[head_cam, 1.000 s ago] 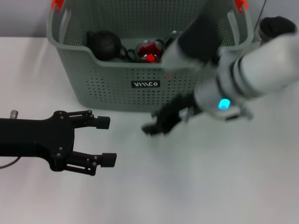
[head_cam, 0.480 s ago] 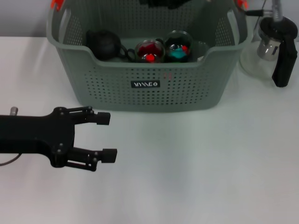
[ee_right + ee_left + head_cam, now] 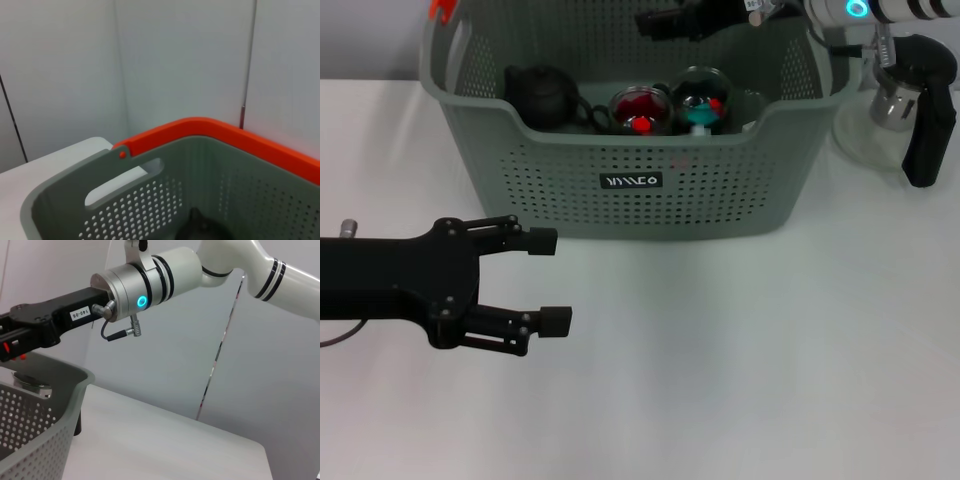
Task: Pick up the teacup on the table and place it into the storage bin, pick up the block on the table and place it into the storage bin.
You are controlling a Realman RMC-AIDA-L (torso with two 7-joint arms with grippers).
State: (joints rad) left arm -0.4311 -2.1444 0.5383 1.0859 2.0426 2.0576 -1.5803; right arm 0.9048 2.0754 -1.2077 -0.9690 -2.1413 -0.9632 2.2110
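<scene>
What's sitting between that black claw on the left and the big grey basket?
Nothing: in the head view, only bare white table separates the left end effector from the storage bin.

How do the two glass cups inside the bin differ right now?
In the head view, the left glass cup holds only red contents, while the right glass cup holds teal and red pieces. The left one sits nearer the black teapot, the right one nearer the right side of the grey-green perforated storage bin. Both are clear and upright.
</scene>
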